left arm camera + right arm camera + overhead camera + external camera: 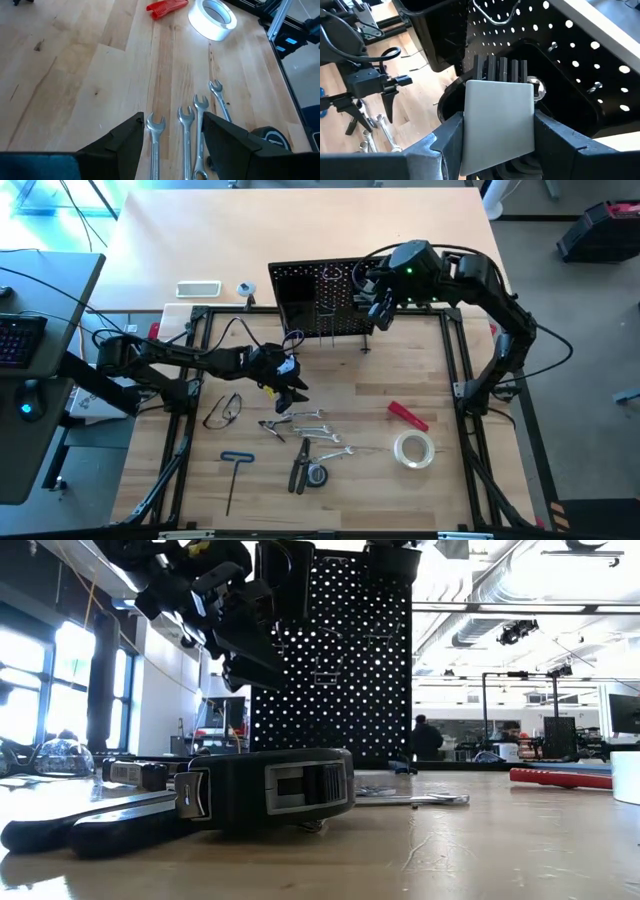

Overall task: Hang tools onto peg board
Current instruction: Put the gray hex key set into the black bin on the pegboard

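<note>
- High view: the left gripper hangs over the middle of the wooden desk, just above the row of silver wrenches; nothing is between its fingers.
- The left wrist view looks down past the two dark fingers, which stand apart, onto the wrenches lying side by side on the desk; two wrench heads sit in the gap between the fingers, a third at the right finger's tip, none touched.
- Also in that view, a black tape measure lies just beside the wrenches, with the red-handled tool and the clear tape roll farther off.
- The right gripper is up at the peg board, at its right end near the desk's far edge.
- The right wrist view shows its fingers clamped on a flat light-grey slab, held in front of a black bin on the perforated panel.
- Elsewhere on the desk: safety glasses left of the wrenches, the blue T-handle hex key near the front left, and dark-handled pliers in front of the wrenches.
- A white phone-like slab lies beyond the frame, left of the peg board.
</note>
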